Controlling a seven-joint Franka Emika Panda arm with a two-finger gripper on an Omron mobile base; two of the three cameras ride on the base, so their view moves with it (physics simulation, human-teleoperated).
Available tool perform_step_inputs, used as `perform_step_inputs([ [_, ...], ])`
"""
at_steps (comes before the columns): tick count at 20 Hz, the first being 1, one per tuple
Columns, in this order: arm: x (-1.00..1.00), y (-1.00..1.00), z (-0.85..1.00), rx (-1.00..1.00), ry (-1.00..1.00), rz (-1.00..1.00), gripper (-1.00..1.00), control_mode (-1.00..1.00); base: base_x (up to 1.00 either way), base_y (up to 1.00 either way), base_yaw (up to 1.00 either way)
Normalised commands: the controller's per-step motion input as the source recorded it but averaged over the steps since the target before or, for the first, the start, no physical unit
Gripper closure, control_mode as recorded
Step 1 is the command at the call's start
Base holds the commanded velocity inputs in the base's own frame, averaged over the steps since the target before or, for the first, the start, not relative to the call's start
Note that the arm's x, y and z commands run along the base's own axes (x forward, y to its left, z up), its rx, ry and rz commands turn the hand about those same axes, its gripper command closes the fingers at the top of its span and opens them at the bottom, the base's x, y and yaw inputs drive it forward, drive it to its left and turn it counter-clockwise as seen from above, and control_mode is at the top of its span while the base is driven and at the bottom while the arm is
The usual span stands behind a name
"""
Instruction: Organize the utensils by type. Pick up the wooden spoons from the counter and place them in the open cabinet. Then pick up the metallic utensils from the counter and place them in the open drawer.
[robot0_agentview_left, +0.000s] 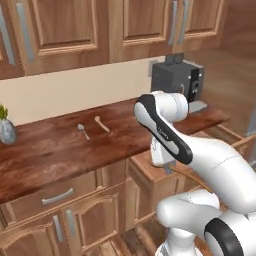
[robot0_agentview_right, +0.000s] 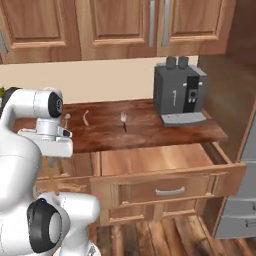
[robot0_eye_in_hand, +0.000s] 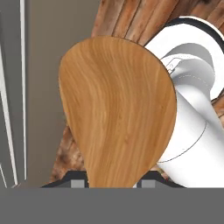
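My gripper (robot0_eye_in_hand: 111, 181) is shut on the orange-brown wooden spoon (robot0_eye_in_hand: 117, 109), whose broad bowl looms in the hand view. In the left base view the gripper (robot0_agentview_left: 167, 167) hangs low in front of the counter (robot0_agentview_left: 45, 155), beside the open drawer (robot0_agentview_right: 155, 157). A pale beige wooden spoon (robot0_agentview_left: 102, 123) and a small grey metal spoon (robot0_agentview_left: 83, 131) lie side by side on the counter (robot0_agentview_right: 145, 131). They show again as the beige spoon (robot0_agentview_right: 86, 117) and the metal spoon (robot0_agentview_right: 67, 119). The open cabinet is out of view.
A dark coffee machine (robot0_agentview_right: 180, 90) stands at the counter's right end. A small metal fork (robot0_agentview_right: 124, 121) lies left of it. A potted plant (robot0_agentview_left: 6, 127) sits at the far left. Wall cabinets (robot0_agentview_left: 65, 27) overhead have shut doors. My own arm crowds the space before the drawer.
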Motion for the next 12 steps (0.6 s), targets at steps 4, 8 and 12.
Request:
perform_step_inputs([
  [4, 0.0, 0.0, 0.0, 0.0, 0.0, 0.0, 1.0, 1.0, -0.17, -0.05, -0.65],
  [8, 0.0, 0.0, 0.0, 0.0, 0.0, 0.0, 1.0, 1.0, -0.1, -0.08, -0.72],
  [12, 0.0, 0.0, 0.0, 0.0, 0.0, 0.0, 1.0, 1.0, -0.08, -0.07, -0.75],
])
